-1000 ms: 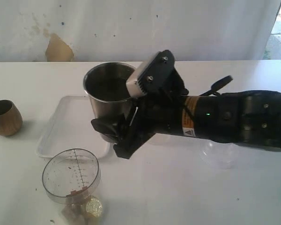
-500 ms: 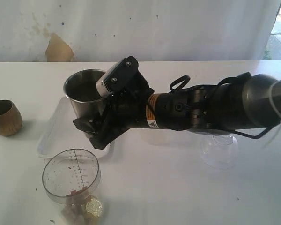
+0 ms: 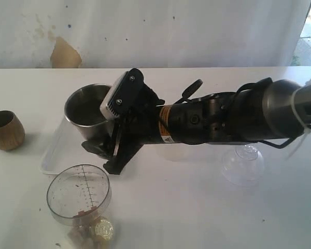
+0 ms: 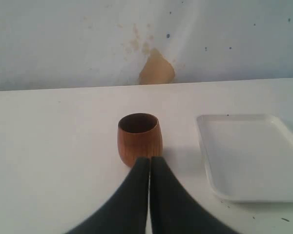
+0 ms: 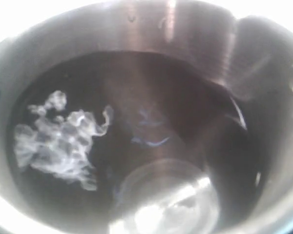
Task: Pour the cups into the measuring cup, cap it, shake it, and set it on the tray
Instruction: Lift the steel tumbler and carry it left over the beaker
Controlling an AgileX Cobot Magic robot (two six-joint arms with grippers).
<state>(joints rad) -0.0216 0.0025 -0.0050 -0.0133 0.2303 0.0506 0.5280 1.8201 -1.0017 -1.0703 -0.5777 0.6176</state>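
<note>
Presently, we find the right claw (image 3: pixel 103 155) gripping the steel tumbler (image 3: pixel 85 106) upright over the tray (image 3: pixel 53 154) edge nearest the measuring cup (image 3: pixel 79 194), evidently keeping its liquid in until pouring; the left claw (image 4: pixel 150 165) is closed and empty.

Warning-triangle sticker (image 3: pixel 167 138) on arm (image 3: pixel 223 116); wording unreadable.

Right arm (image 3: pixel 223 119) and steel tumbler (image 3: pixel 84 104) cover the tray (image 3: pixel 53 154); measuring cup (image 3: pixel 78 196) unobstructed.

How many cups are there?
3. A shiny steel tumbler sits in the right jaws, a round brown cup stands far left, and a clear plastic measuring cup is in front. The clear dome looks like a lid. The black arm might hide more.
</note>
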